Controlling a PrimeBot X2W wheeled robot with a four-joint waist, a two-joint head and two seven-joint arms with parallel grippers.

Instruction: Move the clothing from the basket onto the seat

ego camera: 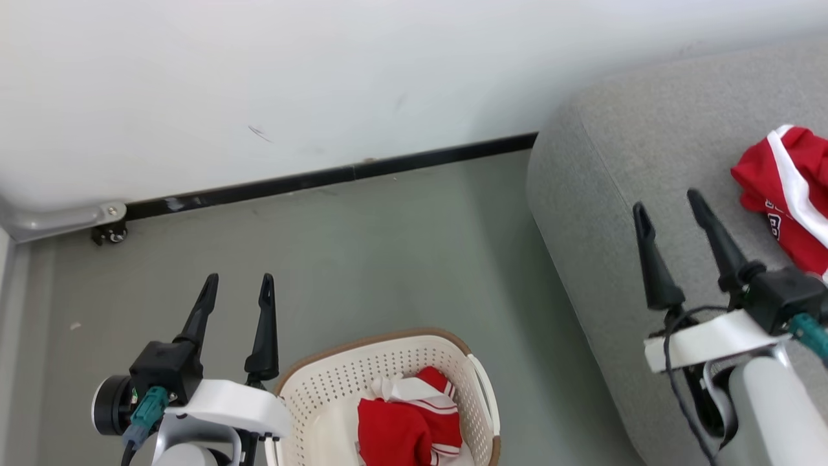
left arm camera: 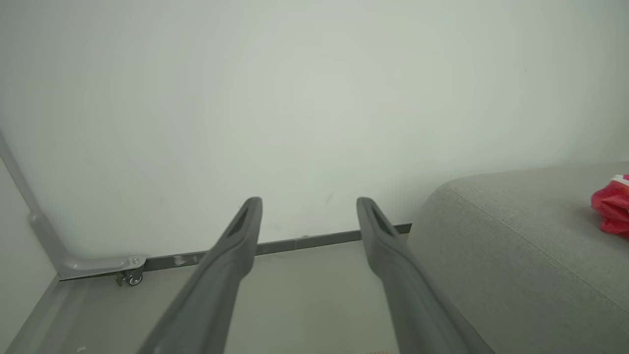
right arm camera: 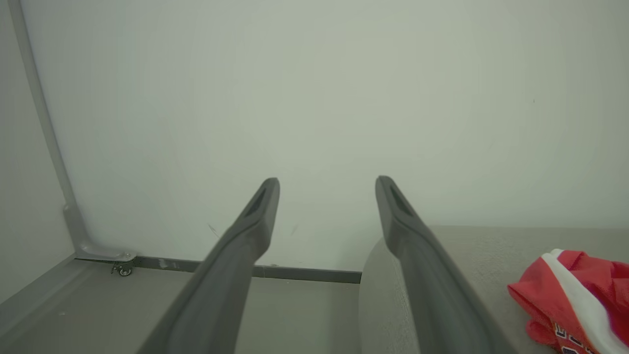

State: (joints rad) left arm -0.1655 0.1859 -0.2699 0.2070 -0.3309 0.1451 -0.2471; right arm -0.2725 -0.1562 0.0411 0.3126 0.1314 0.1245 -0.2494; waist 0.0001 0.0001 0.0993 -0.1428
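Jaws of left gripper (ego camera: 238, 279) and right gripper (ego camera: 667, 201) stand wide apart, empty; jersey (ego camera: 790, 194) lies near right gripper.

Readable text: none | red jersey (ego camera: 757, 178) on grey seat (ego camera: 647, 142) | lettering and a possible number on its folds, too small and creased to make out

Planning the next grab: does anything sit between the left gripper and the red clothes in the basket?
Nothing visible covers them. The open left gripper hangs beside the basket, whose top is uncovered, and the red clothes lie exposed inside.
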